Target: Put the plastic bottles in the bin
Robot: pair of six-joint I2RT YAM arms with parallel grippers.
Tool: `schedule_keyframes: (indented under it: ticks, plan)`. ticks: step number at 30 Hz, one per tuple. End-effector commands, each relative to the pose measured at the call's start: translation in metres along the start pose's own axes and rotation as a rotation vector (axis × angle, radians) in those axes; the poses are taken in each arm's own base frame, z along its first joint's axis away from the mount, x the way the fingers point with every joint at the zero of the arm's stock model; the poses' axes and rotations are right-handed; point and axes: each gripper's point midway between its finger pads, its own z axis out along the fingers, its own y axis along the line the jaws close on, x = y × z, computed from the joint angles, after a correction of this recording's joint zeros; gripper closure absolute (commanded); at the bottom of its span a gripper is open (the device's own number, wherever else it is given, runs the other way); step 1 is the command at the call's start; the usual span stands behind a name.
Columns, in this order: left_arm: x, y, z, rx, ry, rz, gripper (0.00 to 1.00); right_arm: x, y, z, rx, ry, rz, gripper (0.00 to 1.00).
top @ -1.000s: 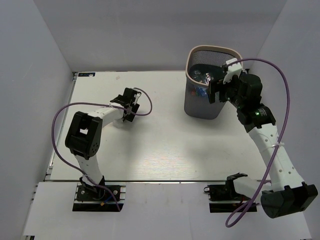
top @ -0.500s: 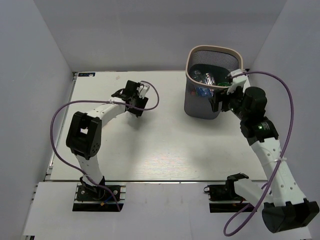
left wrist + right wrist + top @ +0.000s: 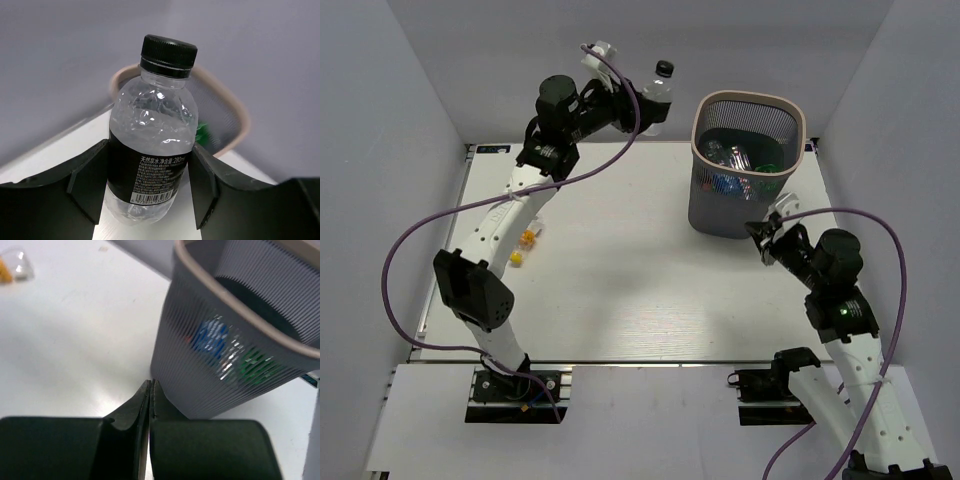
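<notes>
**Left arm holds a clear bottle up beside the bin; right arm high by the bin's front right corner**

From the overhead camera I see my left arm stretched up and away towards the far edge of the worktop [image 3: 640, 280]. The left gripper [image 3: 640, 108] is clamped on a plastic bottle [image 3: 150, 125]. Its two black fingers [image 3: 90, 185] press on either side of the lower body. The bottle is clear, with a black cap and a black label band with small white print, and it stands roughly upright in the grip. It is up in the air, just to the left of the bin [image 3: 725, 210] in the overhead view and not above its opening. In the left wrist camera the bin's beige rim shows behind the bottle.

The bin stands at the far right of the worktop. Other bottles [image 3: 740, 160] lie inside it, and through the mesh the right wrist camera shows one blue patch and one green.

My right gripper [image 3: 150, 395] is high over the worktop, near the bin's front right corner. Its fingers are pressed together with nothing between them.

Small orange and yellow pieces [image 3: 527, 237] lie on the left side of the worktop; I cannot tell what they are
</notes>
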Motion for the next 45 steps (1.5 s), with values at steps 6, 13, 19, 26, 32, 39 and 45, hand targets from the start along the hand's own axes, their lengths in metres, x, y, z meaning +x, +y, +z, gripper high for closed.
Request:
schedule_keyframes:
  ticks: [6, 13, 19, 26, 32, 39, 45]
  plan:
    - [-0.035, -0.094, 0.045, 0.508, -0.151, -0.185, 0.86, 0.078, 0.062, -0.019, -0.32, 0.203, -0.042, 1.0]
    - [-0.02, -0.109, 0.09, 0.549, -0.157, -0.216, 0.61, 0.1, 0.083, -0.026, -0.399, 0.228, 0.008, 0.99]
    - [-0.016, -0.098, 0.098, 0.448, -0.15, -0.221, 0.08, 0.105, 0.082, -0.022, -0.406, 0.246, 0.016, 0.56]
    - [-0.063, -0.07, 0.07, 0.263, -0.19, -0.125, 0.01, 0.111, 0.087, -0.014, -0.44, 0.246, 0.05, 0.64]
    - [-0.039, -0.001, -0.021, -0.241, -0.018, -0.01, 0.39, 0.132, 0.087, -0.005, -0.454, 0.313, 0.081, 1.0]
    - [0.081, 0.102, -0.2, -0.97, 0.34, -0.046, 0.59, 0.165, 0.083, 0.006, -0.419, 0.513, 0.177, 0.72]
    - [0.188, 0.131, -0.286, -1.2, 0.654, -0.122, 0.01, 0.185, 0.079, 0.016, -0.378, 0.693, 0.243, 0.55]
